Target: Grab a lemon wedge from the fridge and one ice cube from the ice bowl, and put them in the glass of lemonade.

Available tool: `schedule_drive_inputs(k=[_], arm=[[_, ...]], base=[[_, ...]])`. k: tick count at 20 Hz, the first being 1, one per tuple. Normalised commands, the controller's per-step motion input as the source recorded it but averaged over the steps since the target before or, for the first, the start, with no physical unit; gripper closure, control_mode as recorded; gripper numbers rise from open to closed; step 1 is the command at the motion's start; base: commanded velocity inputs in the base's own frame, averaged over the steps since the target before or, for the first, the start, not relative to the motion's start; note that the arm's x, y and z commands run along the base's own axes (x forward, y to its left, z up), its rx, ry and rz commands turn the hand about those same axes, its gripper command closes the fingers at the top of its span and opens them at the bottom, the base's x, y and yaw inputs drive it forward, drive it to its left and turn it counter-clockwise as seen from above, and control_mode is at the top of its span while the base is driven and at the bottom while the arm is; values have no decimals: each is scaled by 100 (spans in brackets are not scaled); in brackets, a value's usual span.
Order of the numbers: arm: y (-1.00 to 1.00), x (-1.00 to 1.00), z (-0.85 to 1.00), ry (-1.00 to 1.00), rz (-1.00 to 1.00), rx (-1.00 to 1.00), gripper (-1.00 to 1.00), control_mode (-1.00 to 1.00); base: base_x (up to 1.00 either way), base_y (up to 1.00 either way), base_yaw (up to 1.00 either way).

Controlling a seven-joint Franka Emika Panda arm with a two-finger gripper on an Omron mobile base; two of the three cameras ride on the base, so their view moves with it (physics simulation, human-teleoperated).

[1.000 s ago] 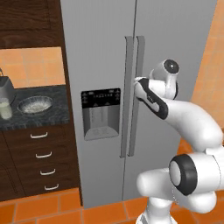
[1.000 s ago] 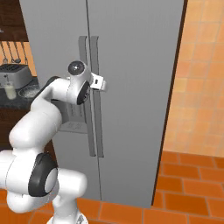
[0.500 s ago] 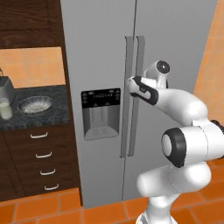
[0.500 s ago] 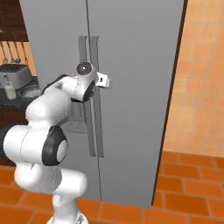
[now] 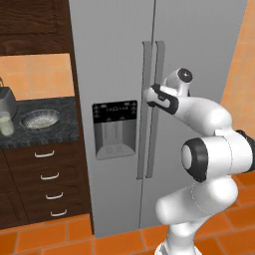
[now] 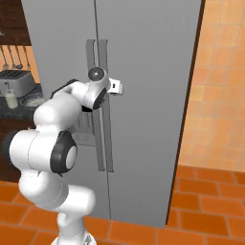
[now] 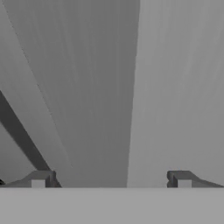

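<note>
The grey fridge (image 5: pixel 114 60) stands with both doors shut, and the lemon wedge is hidden. My gripper (image 5: pixel 149 94) is at the two long vertical handles (image 5: pixel 152 74), at about mid-height, pointing into the door. In the hand view the gripper (image 7: pixel 111 179) is open wide, its fingertips (image 7: pixel 39 179) apart with grey door surface close in front and nothing between them. From the right it is the gripper (image 6: pixel 115 87) beside the handles (image 6: pixel 103 119). On the dark counter to the left sit the ice bowl (image 5: pixel 40 118) and the glass of lemonade (image 5: pixel 6 123).
A black dispenser panel (image 5: pixel 114 127) is set in the left door. A silver toaster (image 6: pixel 12 81) stands behind the glass (image 6: pixel 10 99) and bowl (image 6: pixel 31 100). Dark drawers (image 5: pixel 47 184) lie under the counter. An orange tiled wall (image 6: pixel 215 95) flanks the fridge on the right.
The hand has moved forward towards the fridge handles and the elbow has swung in closer. The jaws have stayed open and the doors have stayed shut.
</note>
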Motion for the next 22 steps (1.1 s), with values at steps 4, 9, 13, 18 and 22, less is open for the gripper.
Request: schedule_drive_inputs(k=[4, 9, 13, 18, 22], arm=[[-41, 0, 0, -16, -1, 0, -100, -100], [-19, 25, -1, -9, -2, 0, -100, -100], [17, 81, -17, 0, -1, 0, -100, -100], [3, 18, -5, 1, 0, 0, 100, -100], [0, 1, 0, 3, 0, 0, 100, -100]], base=[[0, 0, 0], [0, 0, 0], [0, 0, 0], [0, 0, 0], [0, 0, 0]])
